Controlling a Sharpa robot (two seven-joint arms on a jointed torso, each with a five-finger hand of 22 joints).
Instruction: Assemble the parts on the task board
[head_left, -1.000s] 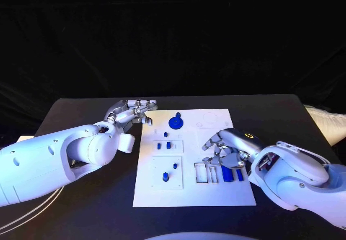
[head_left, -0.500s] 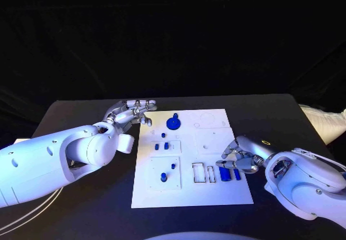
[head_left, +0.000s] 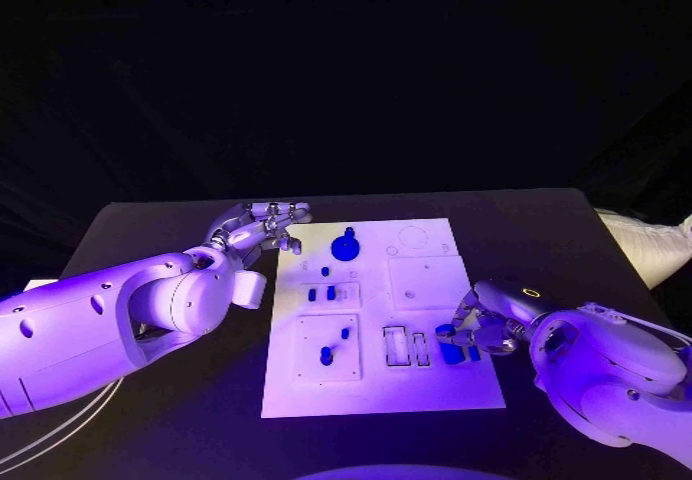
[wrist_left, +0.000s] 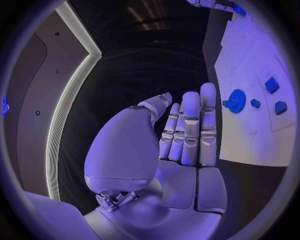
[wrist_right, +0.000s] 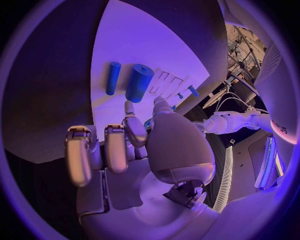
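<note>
Cylinders sit at the near right corner of the board (head_left: 378, 390): in my right wrist view I see a thick one (wrist_right: 139, 83) lying beside a thin one (wrist_right: 112, 78), parallel and just apart, both on the white surface. My right hand (head_left: 483, 322) is at that same corner, at the board's right edge; its fingers (wrist_right: 115, 147) are curled inward, and their tips stop short of the thick cylinder. I see nothing held in them, though I cannot tell whether a small blue piece sits behind the fingertips. Just left of the cylinders on the board are two narrow rectangular slots (head_left: 405, 345). Farther left, a square block (head_left: 329, 347) carries small blue pegs, and a smaller block (head_left: 327, 294) above it holds two more. A blue gear (head_left: 345, 245) lies near the far edge. My left hand (head_left: 264, 226) rests off the board's far left corner, over the black table (head_left: 173, 225); in its wrist view the fingers (wrist_left: 189, 127) are straight, side by side and holding nothing, with the gear just beyond them.
</note>
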